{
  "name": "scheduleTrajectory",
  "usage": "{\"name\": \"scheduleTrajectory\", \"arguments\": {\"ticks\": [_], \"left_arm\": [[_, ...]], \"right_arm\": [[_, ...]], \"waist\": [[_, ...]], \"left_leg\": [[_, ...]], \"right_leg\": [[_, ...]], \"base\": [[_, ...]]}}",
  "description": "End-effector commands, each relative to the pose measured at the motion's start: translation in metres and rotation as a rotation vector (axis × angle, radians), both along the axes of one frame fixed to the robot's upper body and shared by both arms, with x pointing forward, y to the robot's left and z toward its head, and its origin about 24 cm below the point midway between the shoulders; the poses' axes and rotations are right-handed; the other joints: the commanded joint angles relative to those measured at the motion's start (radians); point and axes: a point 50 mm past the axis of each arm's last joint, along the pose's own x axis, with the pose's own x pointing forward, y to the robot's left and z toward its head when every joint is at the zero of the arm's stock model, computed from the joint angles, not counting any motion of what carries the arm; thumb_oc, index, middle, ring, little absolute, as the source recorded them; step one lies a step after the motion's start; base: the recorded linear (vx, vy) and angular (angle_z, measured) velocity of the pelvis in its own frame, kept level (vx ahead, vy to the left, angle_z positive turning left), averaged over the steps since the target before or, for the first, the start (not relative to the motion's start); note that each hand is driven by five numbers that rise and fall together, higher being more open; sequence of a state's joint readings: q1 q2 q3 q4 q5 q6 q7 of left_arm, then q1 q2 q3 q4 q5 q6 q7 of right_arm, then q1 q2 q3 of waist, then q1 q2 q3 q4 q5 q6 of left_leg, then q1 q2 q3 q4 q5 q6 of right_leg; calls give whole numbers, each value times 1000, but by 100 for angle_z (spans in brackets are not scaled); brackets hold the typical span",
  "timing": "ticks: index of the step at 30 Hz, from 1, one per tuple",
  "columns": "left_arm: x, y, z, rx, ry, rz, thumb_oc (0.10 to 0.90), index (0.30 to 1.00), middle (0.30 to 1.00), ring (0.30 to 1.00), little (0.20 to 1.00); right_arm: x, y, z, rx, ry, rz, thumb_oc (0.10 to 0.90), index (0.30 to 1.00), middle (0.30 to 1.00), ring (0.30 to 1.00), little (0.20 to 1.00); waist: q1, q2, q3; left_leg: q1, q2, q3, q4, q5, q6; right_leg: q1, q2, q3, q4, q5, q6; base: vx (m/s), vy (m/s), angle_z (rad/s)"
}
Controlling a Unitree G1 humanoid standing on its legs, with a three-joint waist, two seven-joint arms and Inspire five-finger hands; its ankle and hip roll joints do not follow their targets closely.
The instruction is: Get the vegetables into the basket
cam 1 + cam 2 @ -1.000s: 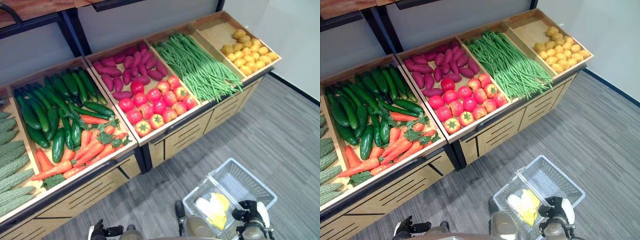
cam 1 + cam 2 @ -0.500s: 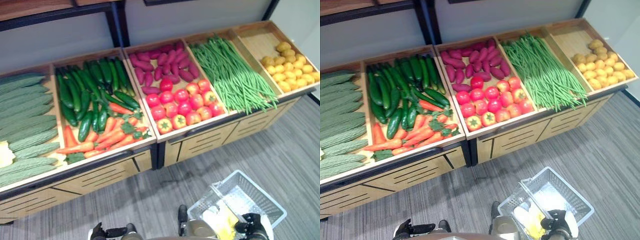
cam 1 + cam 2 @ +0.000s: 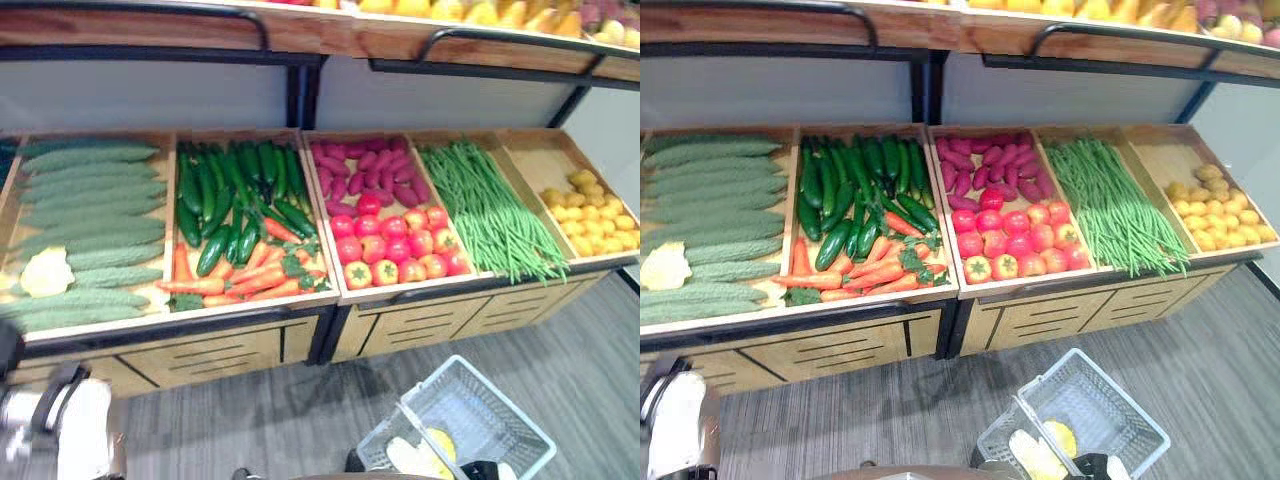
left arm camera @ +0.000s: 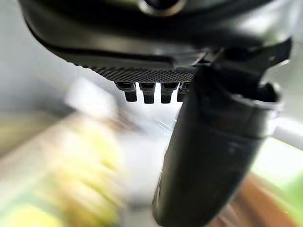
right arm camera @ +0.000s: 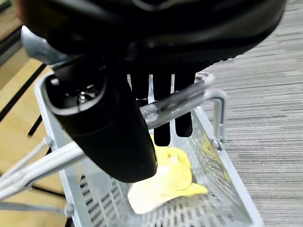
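Note:
A white wire basket (image 3: 500, 415) hangs low over the grey floor before the stand, with a pale yellow vegetable (image 5: 165, 182) lying in it. My right hand (image 5: 106, 123) is shut on the basket's handle (image 5: 182, 101), fingers curled round the bar. The hand also peeks in at the bottom edge (image 3: 1095, 467). My left hand (image 4: 213, 156) holds nothing, its fingers relaxed; its arm (image 3: 60, 430) stands at the lower left. The crates hold cucumbers (image 3: 235, 185), carrots (image 3: 240, 280), tomatoes (image 3: 395, 245), purple sweet potatoes (image 3: 370, 170), green beans (image 3: 485, 210) and pale green gourds (image 3: 90, 215).
Small yellow potatoes (image 3: 595, 215) fill the far right crate. A yellow-white vegetable (image 3: 45, 272) lies among the gourds. Wooden drawer fronts (image 3: 210, 350) face me below the crates. An upper shelf (image 3: 300, 35) with yellow produce overhangs the stand. Grey floor (image 3: 590, 350) lies to the right.
The camera has swung left and upward, so the whole stand and upper shelf show. My left arm has risen into the lower left. The basket stays in my right hand.

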State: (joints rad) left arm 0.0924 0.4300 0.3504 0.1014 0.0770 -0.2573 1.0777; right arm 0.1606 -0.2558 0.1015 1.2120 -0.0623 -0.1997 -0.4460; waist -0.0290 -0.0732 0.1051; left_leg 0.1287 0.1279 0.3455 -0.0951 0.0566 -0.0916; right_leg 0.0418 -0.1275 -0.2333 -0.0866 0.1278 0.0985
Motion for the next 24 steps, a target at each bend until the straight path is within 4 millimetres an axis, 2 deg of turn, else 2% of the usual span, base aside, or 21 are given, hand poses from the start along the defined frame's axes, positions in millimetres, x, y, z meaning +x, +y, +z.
{"name": "scheduleTrajectory", "arguments": {"ticks": [1, 2, 3, 5, 7, 9, 10, 13, 14, 19, 24], "left_arm": [[26, 11, 13, 108, 134, -282, 900, 1000, 1000, 1000, 1000], [36, 0, 25, 158, 136, -438, 900, 1000, 1000, 1000, 1000], [37, 0, 25, 158, 135, -440, 900, 1000, 1000, 1000, 1000], [52, -20, 37, 189, 142, -699, 900, 1000, 1000, 1000, 1000], [60, -31, 44, 239, 187, -833, 900, 1000, 1000, 1000, 1000], [63, -34, 44, 246, 206, -875, 900, 1000, 1000, 1000, 1000], [72, -40, 42, 231, 265, -997, 900, 1000, 1000, 1000, 1000], [76, -43, 42, 227, 286, -1043, 900, 1000, 1000, 1000, 1000], [82, -50, 37, 188, 335, -1159, 900, 1000, 1000, 1000, 1000], [94, -57, 31, 139, 355, -1212, 900, 1000, 1000, 1000, 1000], [102, -50, 22, 144, 407, -1091, 900, 1000, 1000, 1000, 1000]], "right_arm": [[42, -17, 14, -63, -119, 45, 400, 300, 300, 300, 300], [45, -18, 15, -67, -123, 59, 400, 300, 300, 300, 300], [45, -17, 15, -66, -123, 59, 400, 300, 300, 300, 300], [49, -24, 18, -93, -117, 82, 400, 300, 300, 300, 300], [52, -27, 20, -96, -123, 100, 400, 300, 300, 300, 300], [53, -28, 21, -98, -127, 101, 400, 300, 300, 300, 300], [54, -31, 23, -100, -127, 118, 400, 300, 300, 300, 300], [56, -32, 24, -99, -134, 124, 400, 300, 300, 300, 300], [56, -34, 25, -97, -123, 145, 400, 300, 300, 300, 300], [61, -34, 27, -99, -133, 175, 400, 300, 300, 300, 300], [67, -32, 29, -99, -148, 203, 400, 300, 300, 300, 300]], "waist": [[-45, -2, 51], [-51, 2, 54], [-50, 1, 54], [-65, 10, 49], [-83, 17, 50], [-87, 18, 51], [-106, 21, 50], [-111, 21, 52], [-127, 23, 55], [-143, 23, 68], [-149, 21, 82]], "left_leg": [[11, 59, -4, 8, -57, -43], [17, 59, -2, 8, -61, -44], [14, 58, -1, 8, -57, -44], [21, 57, 9, 8, -58, -44], [27, 57, 21, 8, -60, -45], [31, 55, 26, 8, -62, -45], [37, 53, 39, 8, -65, -44], [40, 52, 44, 8, -67, -43], [44, 52, 51, 8, -67, -42], [44, 51, 61, 8, -67, -41], [35, 52, 67, 8, -64, -41]], "right_leg": [[15, -37, 25, -1, -57, 65], [20, -37, 29, -1, -58, 69], [16, -37, 30, -1, -55, 67], [13, -39, 40, -1, -52, 70], [10, -40, 50, -1, -49, 74], [8, -40, 55, -1, -48, 75], [3, -41, 68, -1, -44, 77], [1, -40, 74, -1, -44, 78], [-3, -40, 85, -1, -44, 79], [-15, -34, 104, -1, -41, 78], [-27, -31, 111, -1, -40, 76]], "base": [[-43, 64, -18], [-26, 23, -14], [-9, 31, -11], [5, 43, -9], [12, 42, -16], [19, 29, -22], [21, 25, -27], [21, 23, -21], [29, 17, -16], [25, 18, -13], [1, 5, -8]]}}
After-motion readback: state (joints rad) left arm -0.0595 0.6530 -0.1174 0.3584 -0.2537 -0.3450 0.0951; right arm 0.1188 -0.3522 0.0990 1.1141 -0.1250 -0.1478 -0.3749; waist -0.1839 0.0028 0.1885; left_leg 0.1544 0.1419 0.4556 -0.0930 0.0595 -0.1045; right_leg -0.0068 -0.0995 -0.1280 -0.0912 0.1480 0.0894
